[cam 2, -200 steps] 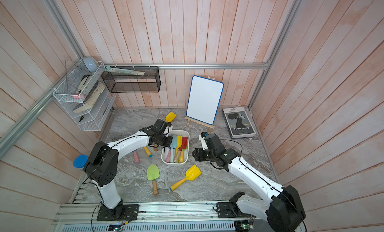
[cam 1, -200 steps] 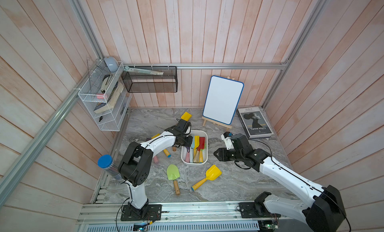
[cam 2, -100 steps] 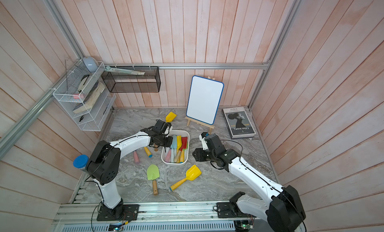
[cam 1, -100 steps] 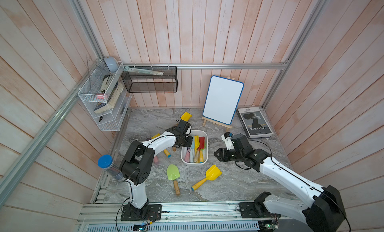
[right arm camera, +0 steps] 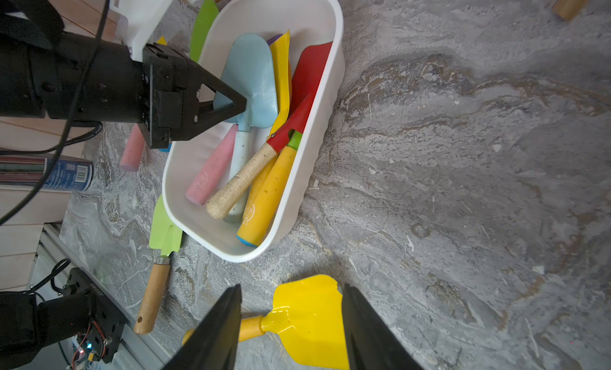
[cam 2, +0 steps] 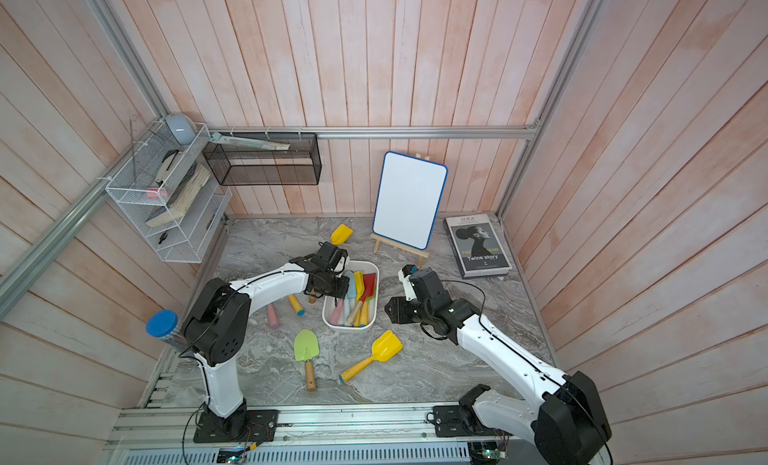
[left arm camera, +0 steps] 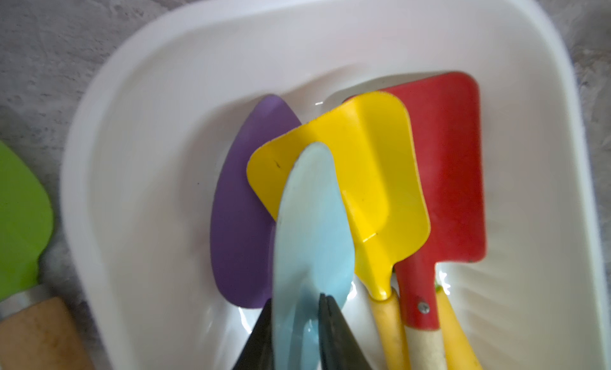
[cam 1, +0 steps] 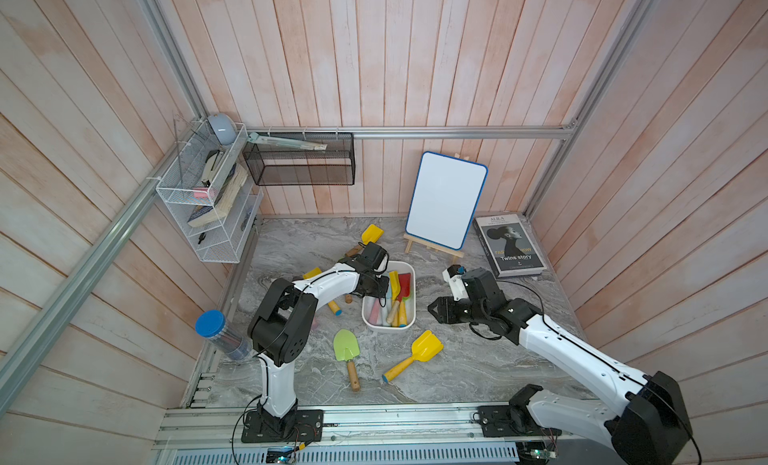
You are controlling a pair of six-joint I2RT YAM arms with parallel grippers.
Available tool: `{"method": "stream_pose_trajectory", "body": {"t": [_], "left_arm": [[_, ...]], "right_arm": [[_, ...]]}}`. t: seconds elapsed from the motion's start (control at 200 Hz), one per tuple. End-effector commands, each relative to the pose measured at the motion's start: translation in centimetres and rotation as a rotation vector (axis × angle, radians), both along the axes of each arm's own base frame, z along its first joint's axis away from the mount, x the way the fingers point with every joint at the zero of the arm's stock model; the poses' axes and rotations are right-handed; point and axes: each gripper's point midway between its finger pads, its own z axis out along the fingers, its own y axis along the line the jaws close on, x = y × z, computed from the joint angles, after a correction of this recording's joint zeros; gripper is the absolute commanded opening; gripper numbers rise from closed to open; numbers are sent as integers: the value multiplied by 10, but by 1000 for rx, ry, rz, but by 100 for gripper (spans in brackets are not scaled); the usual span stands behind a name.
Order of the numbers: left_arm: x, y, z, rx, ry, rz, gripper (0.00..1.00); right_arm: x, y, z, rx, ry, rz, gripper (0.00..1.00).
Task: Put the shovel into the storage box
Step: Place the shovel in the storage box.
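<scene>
Both arms (cam 1: 332,278) low near storage box (cam 1: 388,329)

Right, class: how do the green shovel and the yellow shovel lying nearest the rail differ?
Blade: the green shovel has a pointed, leaf-shaped blade; the yellow shovel has a square scoop.
Handle: the green shovel's is bare wood; the yellow shovel's is yellow with a blue tip.
Pose: the green shovel's handle points toward the rail; the yellow shovel lies slanted.
Both lie on the table, outside the storage box.
</scene>
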Motion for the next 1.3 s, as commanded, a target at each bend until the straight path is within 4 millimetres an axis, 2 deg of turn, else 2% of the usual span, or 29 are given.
{"method": "stream_pose_trajectory", "body": {"t": [0.0, 0.245, 0.37, 0.69, 0.895, 1.105, 1.17, 1.29], "left_arm": [[2, 2, 0, 46, 4, 7, 27], [7, 6, 11, 100, -17, 31, 33], [9, 8, 16, 121, -26, 44, 39], [15, 14, 23, 160, -50, 77, 40], [19, 8, 34, 141, -85, 82, 40], [23, -4, 67, 76, -168, 83, 41], [23, -7, 82, 45, -201, 88, 41], [20, -10, 122, -37, -280, 95, 41]], "right_arm": [[-1, 0, -1, 3, -10, 14, 54], [-1, 1, 0, 6, -11, 20, 54], [-1, 1, 0, 8, -11, 22, 54], [-2, 1, -2, 8, -9, 24, 54], [-2, 1, -1, 10, -11, 24, 54], [-2, -5, -4, -8, 2, -7, 54], [-3, -8, -5, -15, 7, -23, 54], [-4, -13, -5, -11, 6, -56, 54]]}}
